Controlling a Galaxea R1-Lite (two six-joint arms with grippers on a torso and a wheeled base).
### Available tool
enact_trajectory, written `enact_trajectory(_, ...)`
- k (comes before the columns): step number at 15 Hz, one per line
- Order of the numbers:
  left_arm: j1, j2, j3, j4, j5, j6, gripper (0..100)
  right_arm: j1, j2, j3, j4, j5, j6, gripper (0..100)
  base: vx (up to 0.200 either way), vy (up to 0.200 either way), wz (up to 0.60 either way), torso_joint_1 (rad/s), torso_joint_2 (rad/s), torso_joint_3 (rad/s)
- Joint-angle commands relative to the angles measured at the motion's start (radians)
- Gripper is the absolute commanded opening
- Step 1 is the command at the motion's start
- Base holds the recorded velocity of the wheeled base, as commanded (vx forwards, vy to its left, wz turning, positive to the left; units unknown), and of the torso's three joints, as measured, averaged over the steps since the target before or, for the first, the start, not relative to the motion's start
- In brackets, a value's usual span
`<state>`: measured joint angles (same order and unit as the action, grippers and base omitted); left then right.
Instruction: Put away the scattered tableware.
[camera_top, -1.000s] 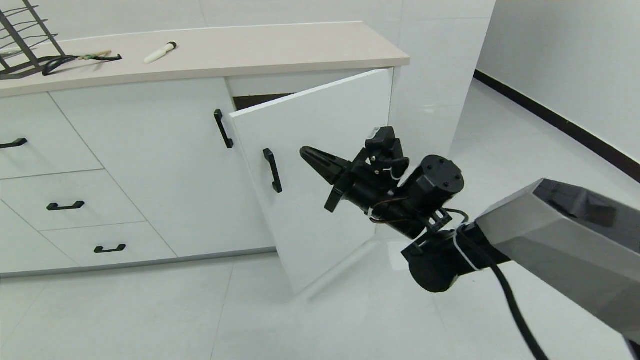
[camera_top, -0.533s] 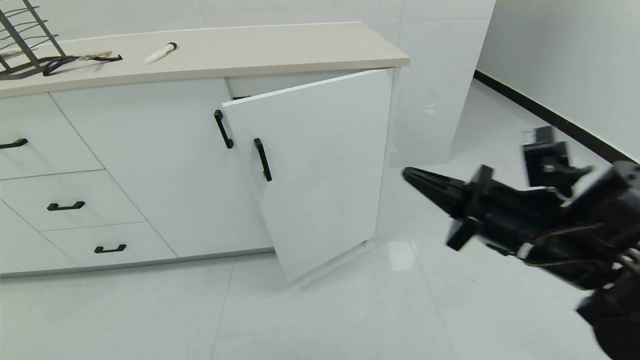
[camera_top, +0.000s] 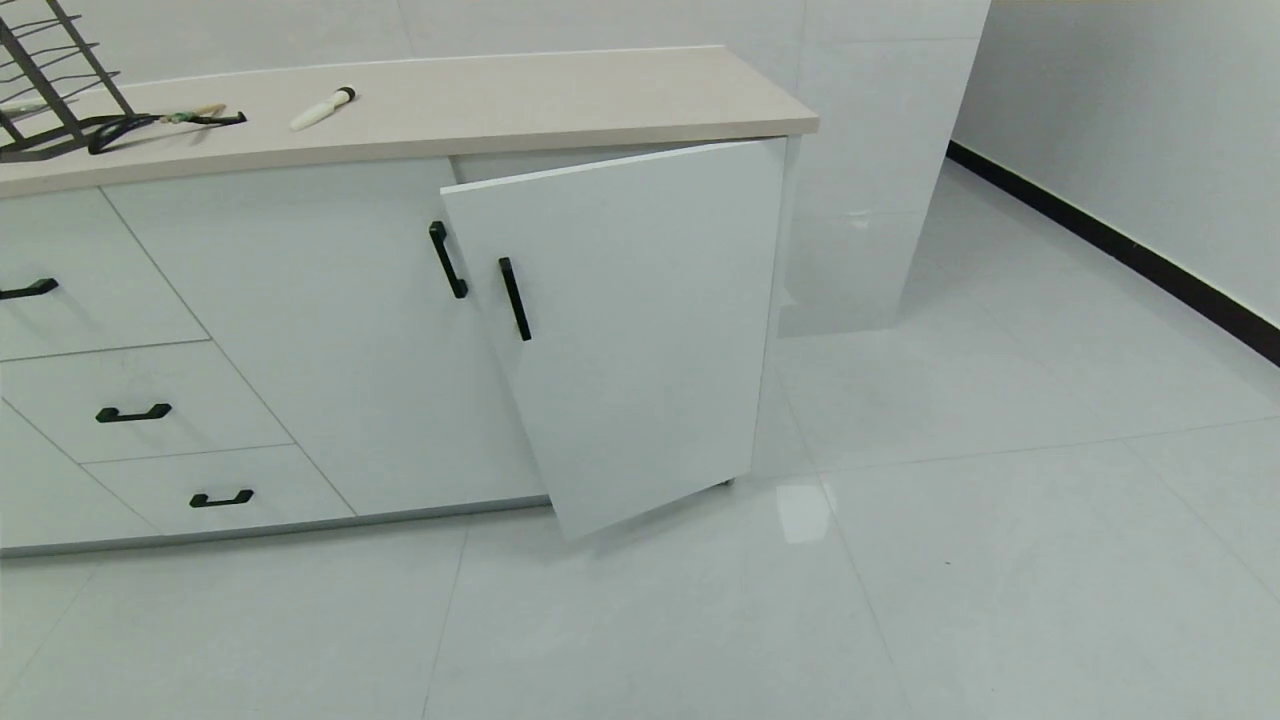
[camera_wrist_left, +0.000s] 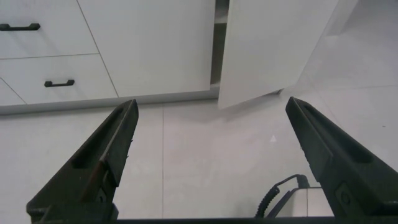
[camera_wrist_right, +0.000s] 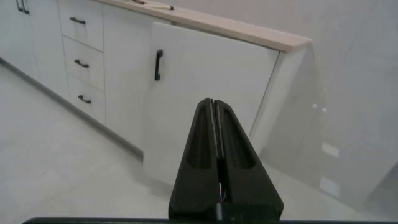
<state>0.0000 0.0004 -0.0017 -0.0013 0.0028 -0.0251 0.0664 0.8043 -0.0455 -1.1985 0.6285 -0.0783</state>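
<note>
Currently the door (camera_top: 620, 330) is ajar, swinging shut. Tableware (a white utensil (camera_top: 320, 108), others by the rack (camera_top: 50, 90)) lies on the bench (camera_top: 560, 95), well apart from both arms. Over the floor the left pincer (camera_wrist_left: 210, 104) gapes empty; the right pincer (camera_wrist_right: 213, 107), closed on nothing, faces the door.

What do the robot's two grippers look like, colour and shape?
Both are matte black. The left gripper has two long flat fingers tapering to the tips, with shallow recessed slots; a coiled black cable shows near it. The right gripper has fingers of the same tapered shape.
</note>
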Motion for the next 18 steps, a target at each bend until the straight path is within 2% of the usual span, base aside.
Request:
enact_trajectory(1, 0.000, 0.000, 0.000, 0.000, 0.000, -0.001, 100, -0.063, -0.605, 0.042, 0.539, 0.023, -0.009, 0, 0.000, 0.000, 0.00, 0.000, 0.00, 0.000)
enact_trajectory(2, 0.000, 0.000, 0.000, 0.000, 0.000, -0.001, 100, -0.065, -0.697, 0.039, 0.665, 0.020, -0.009, 0, 0.000, 0.000, 0.00, 0.000, 0.00, 0.000)
enact_trajectory(3, 0.000, 0.000, 0.000, 0.000, 0.000, 0.001, 100, -0.069, -0.804, 0.033, 0.883, -0.029, -0.024, 0, 0.000, 0.000, 0.00, 0.000, 0.00, 0.000)
enact_trajectory(4, 0.000, 0.000, 0.000, 0.000, 0.002, 0.002, 100, -0.069, -0.804, 0.041, 0.884, -0.147, -0.028, 0, 0.000, 0.000, 0.00, 0.000, 0.00, 0.000)
enact_trajectory(6, 0.000, 0.000, 0.000, 0.000, 0.000, 0.002, 100, -0.069, -0.804, 0.046, 1.005, -0.405, -0.005, 0, 0.000, 0.000, 0.00, 0.000, 0.00, 0.000)
enact_trajectory(8, 0.002, 0.000, 0.000, 0.001, 0.002, 0.004, 100, -0.069, -0.804, 0.046, 1.145, -0.607, 0.005, 0, 0.000, 0.000, 0.00, 0.000, 0.00, 0.000)
enact_trajectory(9, 0.002, 0.000, 0.000, 0.001, 0.002, 0.005, 100, -0.069, -0.804, 0.044, 1.152, -0.673, 0.023, 0, 0.000, 0.000, 0.00, 0.000, 0.00, 0.000)
enact_trajectory(10, 0.000, 0.000, 0.000, 0.001, 0.002, 0.004, 100, -0.069, -0.804, 0.046, 1.149, -0.707, 0.064, 0, 0.000, 0.000, 0.00, 0.000, 0.00, 0.000)
enact_trajectory(12, 0.000, 0.000, 0.000, 0.001, 0.002, 0.002, 100, -0.069, -0.804, 0.046, 1.200, -0.702, 0.109, 0, 0.000, 0.000, 0.00, 0.000, 0.00, 0.000)
enact_trajectory(15, 0.002, 0.000, 0.000, 0.000, 0.002, 0.002, 100, -0.069, -0.804, 0.046, 1.200, -0.671, 0.098, 0, 0.000, 0.000, 0.00, 0.000, 0.00, 0.000)
enact_trajectory(18, 0.000, 0.000, 0.000, 0.000, 0.002, 0.005, 100, -0.069, -0.804, 0.046, 1.199, -0.658, 0.098, 0, 0.200, 0.200, 0.00, 0.004, 0.00, 0.004)
